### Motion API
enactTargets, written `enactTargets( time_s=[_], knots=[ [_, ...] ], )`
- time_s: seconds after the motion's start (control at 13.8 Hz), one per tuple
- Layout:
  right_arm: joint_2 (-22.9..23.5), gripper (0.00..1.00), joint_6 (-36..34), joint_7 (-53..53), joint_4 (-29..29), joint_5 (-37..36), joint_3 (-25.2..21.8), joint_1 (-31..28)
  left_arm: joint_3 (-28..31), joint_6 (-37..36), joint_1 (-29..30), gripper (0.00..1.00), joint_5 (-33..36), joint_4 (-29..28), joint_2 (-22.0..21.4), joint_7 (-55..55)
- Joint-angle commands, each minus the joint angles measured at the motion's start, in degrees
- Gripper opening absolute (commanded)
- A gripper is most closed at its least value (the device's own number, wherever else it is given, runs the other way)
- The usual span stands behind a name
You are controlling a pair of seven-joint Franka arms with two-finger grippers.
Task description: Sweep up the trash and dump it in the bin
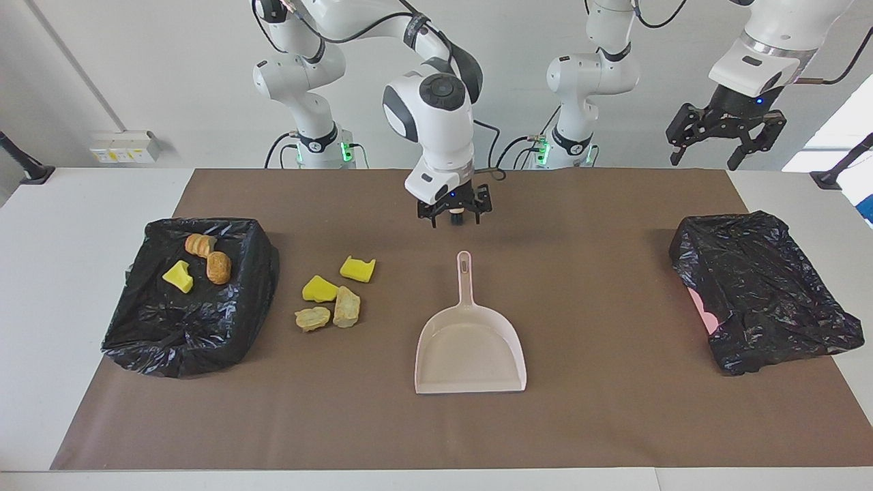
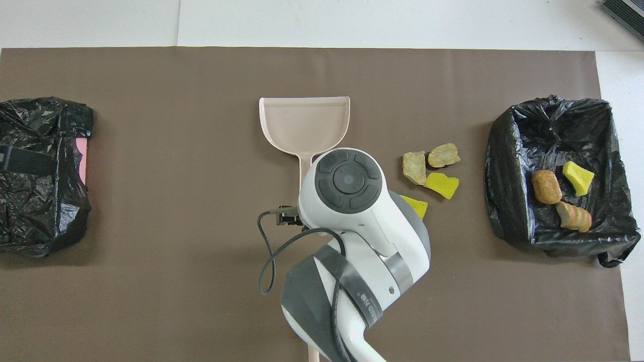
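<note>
**Dustpan down, four lumps left to sweep**

With three pieces of trash [image 1: 198, 262] already lying in the bin [image 1: 136, 327] at the right arm's end of the brown mat [image 1: 614, 423], the job looks about half done: four more lumps [image 1: 334, 293] sit on the mat between that bin and the dustpan [image 1: 470, 341]. The dustpan lies flat near the middle of the mat, empty, its handle pointing toward the robots and its mouth toward the mat's edge farthest from them. The right gripper [image 1: 453, 213] hangs over the mat just off the handle's tip, fingers spread and holding nothing. The left gripper [image 1: 724, 133] waits high over the left arm's end, also spread and empty.

The next move likely calls for a brush, then pushing the four lumps sideways into the pan. Bare mat lies all around the dustpan, and a second black-bagged bin [image 1: 764, 293] sits well apart.
</note>
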Motion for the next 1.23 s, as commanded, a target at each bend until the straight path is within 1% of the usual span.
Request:
enactTargets(
  time_s=[0.0, 0.15, 0.29, 0.44, 0.58, 0.65, 0.73, 0.8, 0.94, 1.09, 1.16],
  knots=[
    [-8.5, 1.0, 1.2, 1.1, -12.5, 4.8, 0.2, 3.7, -0.2, 3.1, -1.3, 1.0, -0.4, -0.7, 0.3, 0.2],
    [-12.8, 1.0, 1.9, 1.1, -19.3, 7.3, 0.2, 5.9, -0.2, 6.7, -4.0, 1.0, -0.4, -3.5, 0.5, 0.0],
    [-16.8, 1.0, 4.0, 1.4, -26.1, 9.0, 0.2, 8.5, -0.2, 11.3, -8.6, 1.0, -0.4, -7.9, 1.5, -1.9],
    [-17.5, 1.0, 7.8, 3.7, -30.7, 10.1, 0.2, 12.5, -0.2, 16.8, -12.1, 1.0, -0.4, -10.7, 3.3, -5.4],
    [-17.2, 1.0, 10.0, 4.6, -33.2, 10.8, 0.2, 15.2, -0.2, 20.4, -15.2, 1.0, -0.4, -11.9, 5.6, -6.9],
    [-17.1, 1.0, 12.2, 4.7, -35.4, 11.3, 0.2, 16.3, -0.2, 21.3, -17.6, 1.0, -0.4, -12.0, 7.5, -9.2],
    [-17.1, 1.0, 15.7, 5.2, -38.3, 11.5, 0.2, 17.7, -0.2, 24.5, -19.4, 1.0, -0.3, -12.1, 9.8, -12.8],
    [-17.1, 1.0, 18.6, 5.7, -40.1, 11.7, 0.2, 18.8, -0.2, 27.1, -20.6, 1.0, -0.3, -12.1, 11.5, -15.4],
    [-16.9, 1.0, 18.7, 5.8, -40.2, 11.7, 0.2, 19.1, -0.1, 30.4, -24.5, 1.0, 0.4, -12.0, 15.6, -19.9],
    [-17.2, 1.0, 18.2, 5.3, -40.3, 11.7, 0.2, 19.3, -0.1, 34.3, -25.3, 1.0, 0.7, -11.7, 18.2, -22.9],
    [-17.3, 1.0, 17.4, 5.3, -40.3, 11.7, 0.2, 19.4, 0.0, 35.2, -27.0, 1.0, 0.9, -11.3, 20.3, -23.9]
  ],
)
